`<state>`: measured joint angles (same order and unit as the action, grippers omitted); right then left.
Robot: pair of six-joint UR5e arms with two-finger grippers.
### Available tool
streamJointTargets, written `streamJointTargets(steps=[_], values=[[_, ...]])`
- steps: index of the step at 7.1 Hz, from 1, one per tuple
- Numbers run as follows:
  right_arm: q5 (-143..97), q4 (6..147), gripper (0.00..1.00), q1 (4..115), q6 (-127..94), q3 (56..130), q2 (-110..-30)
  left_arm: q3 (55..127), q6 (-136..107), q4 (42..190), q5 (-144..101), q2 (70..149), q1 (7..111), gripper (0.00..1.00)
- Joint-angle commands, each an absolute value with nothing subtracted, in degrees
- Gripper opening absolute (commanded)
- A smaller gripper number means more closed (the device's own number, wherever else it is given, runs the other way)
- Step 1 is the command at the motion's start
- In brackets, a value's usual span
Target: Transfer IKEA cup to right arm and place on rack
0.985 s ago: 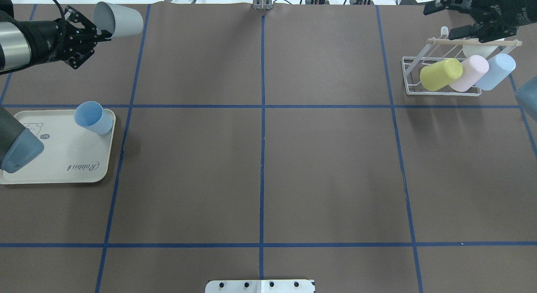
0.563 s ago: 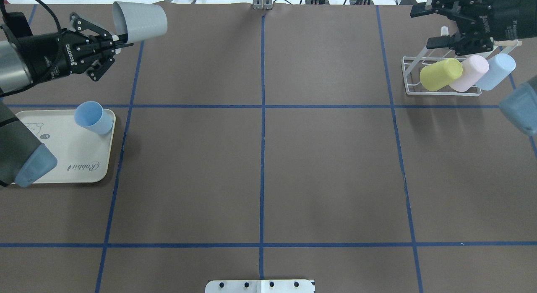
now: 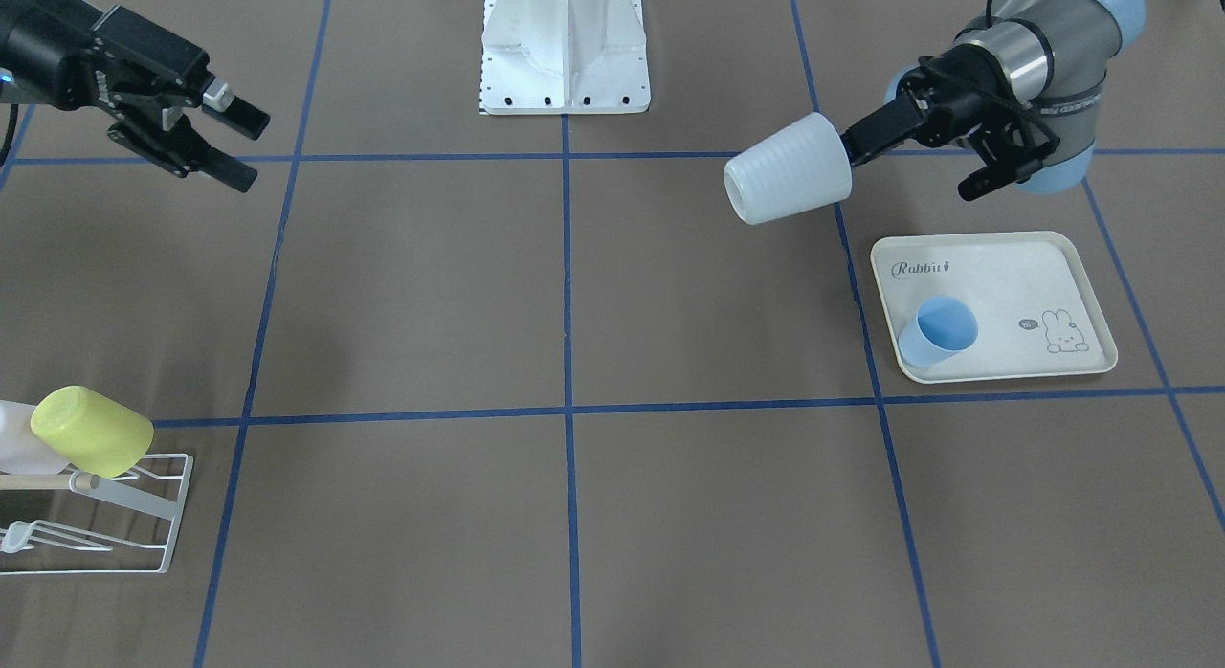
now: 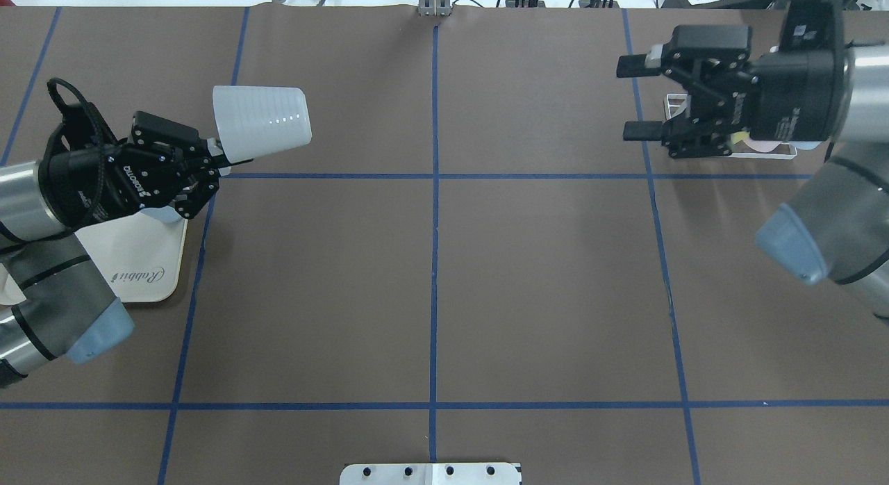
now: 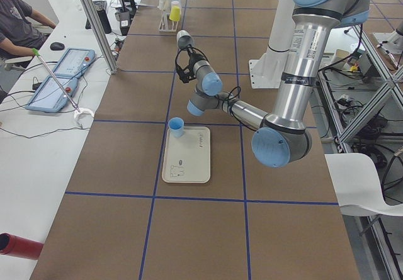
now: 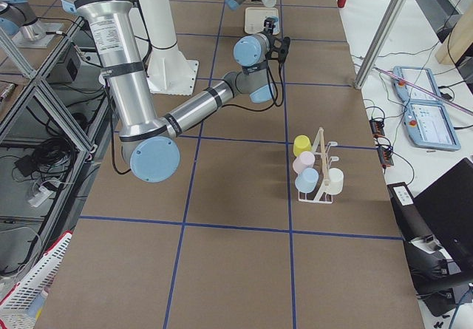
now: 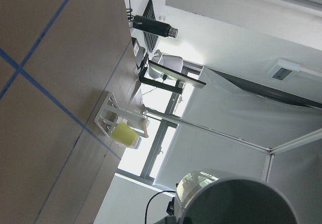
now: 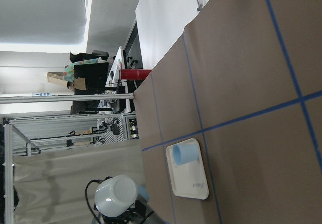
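Note:
The IKEA cup (image 4: pixel 260 122) is white and ribbed. It hangs on its side above the table's left half, with its base pointing toward the centre. My left gripper (image 4: pixel 217 155) is shut on its rim; the front-facing view shows the same left gripper (image 3: pixel 855 142) and cup (image 3: pixel 790 168). My right gripper (image 4: pixel 633 98) hovers open and empty at the far right, facing the cup across the table. The white wire rack (image 3: pixel 144 501) carries a yellow cup (image 3: pixel 93 431). In the overhead view my right gripper covers most of the rack (image 4: pixel 767 153).
A cream rabbit tray (image 3: pixel 995 285) lies on the robot's left side with a blue cup (image 3: pixel 940 330) standing on it. The right side view shows the rack (image 6: pixel 319 168) holding several pastel cups. The arms' white base (image 3: pixel 565 46) stands at the robot's edge of the table.
My left arm has swung the cup from the far left corner toward the table's middle. My right gripper has moved left off the rack, still open.

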<state>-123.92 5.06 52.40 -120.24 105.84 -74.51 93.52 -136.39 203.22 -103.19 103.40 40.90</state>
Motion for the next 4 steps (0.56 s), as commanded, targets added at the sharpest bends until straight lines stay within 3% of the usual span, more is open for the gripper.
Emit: streamJointTargets(steps=[1, 4], values=[[-117.18, -2.7, 0.99, 40.75, -122.61, 105.91, -73.49, 93.69, -136.49, 207.93, -103.1, 105.02, 35.89, 0.0], [-109.71, -4.83, 0.99, 30.25, -122.0, 105.91, -69.79, 94.3, -136.76, 207.95, -102.74, 106.96, 33.22, 0.0]])
